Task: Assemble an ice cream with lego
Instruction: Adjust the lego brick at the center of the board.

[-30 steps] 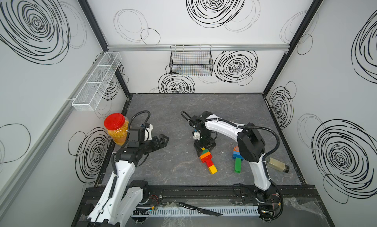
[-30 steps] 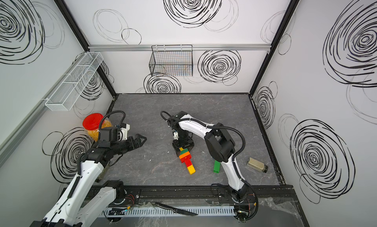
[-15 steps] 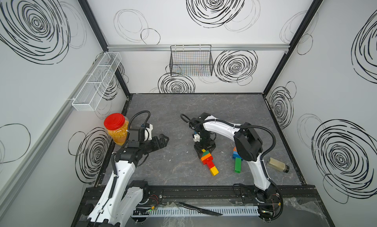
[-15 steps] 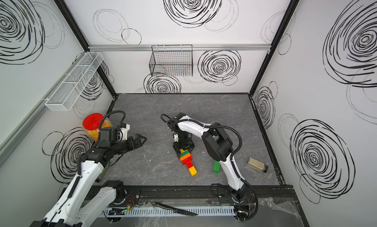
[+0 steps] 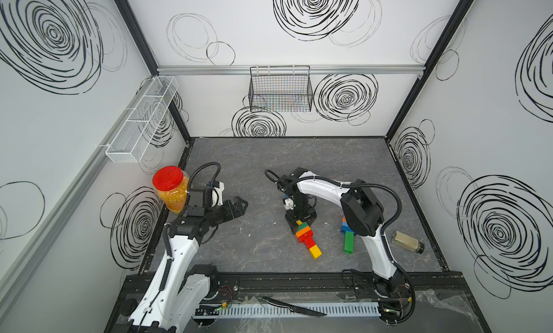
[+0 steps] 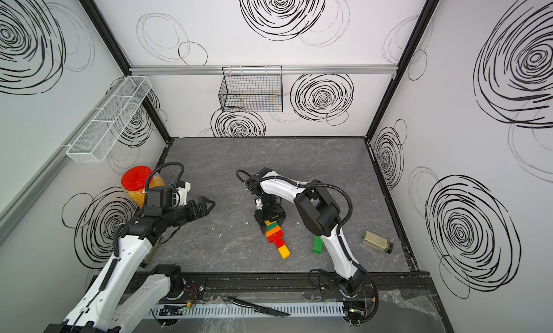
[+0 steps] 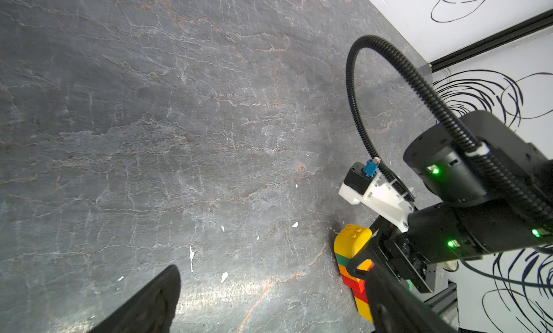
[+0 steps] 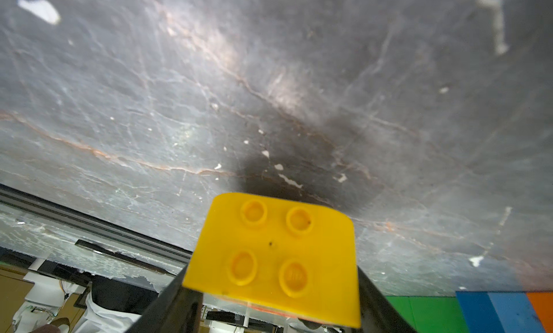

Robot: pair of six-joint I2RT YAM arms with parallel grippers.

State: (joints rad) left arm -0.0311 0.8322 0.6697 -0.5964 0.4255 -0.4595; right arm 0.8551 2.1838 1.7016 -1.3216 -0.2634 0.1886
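Lego stack (image 5: 306, 240) lies lower centre on the grey desk (image 5: 269, 167), my right jaws pinching its yellow rounded end (image 8: 275, 250), its studs showing only in the wrist views. My left jaws hang spread. A red-lidded jar (image 5: 169, 179) holds yellow grains (image 5: 173, 198), centre left; swirl-painted walls (image 5: 484, 86) enclose all.

Dark grey marbled slab (image 5: 269, 167) w/ pale veins & a few white flecks (image 7: 223, 276). Near the front, centre, a lego stack (image 5: 308, 240) lies on its side: yellow, green, orange, red, yellow. Near it on the right, not touching, a long green brick (image 5: 348, 241) lies flat against a blue brick (image 5: 345, 226); the rest there is hidden. Further right, by the edge, a small bottle (image 5: 408, 241) lies on its side. At the left edge a red-lidded jar (image 5: 170, 190) stands upright; base hidden, prob. on the slab.
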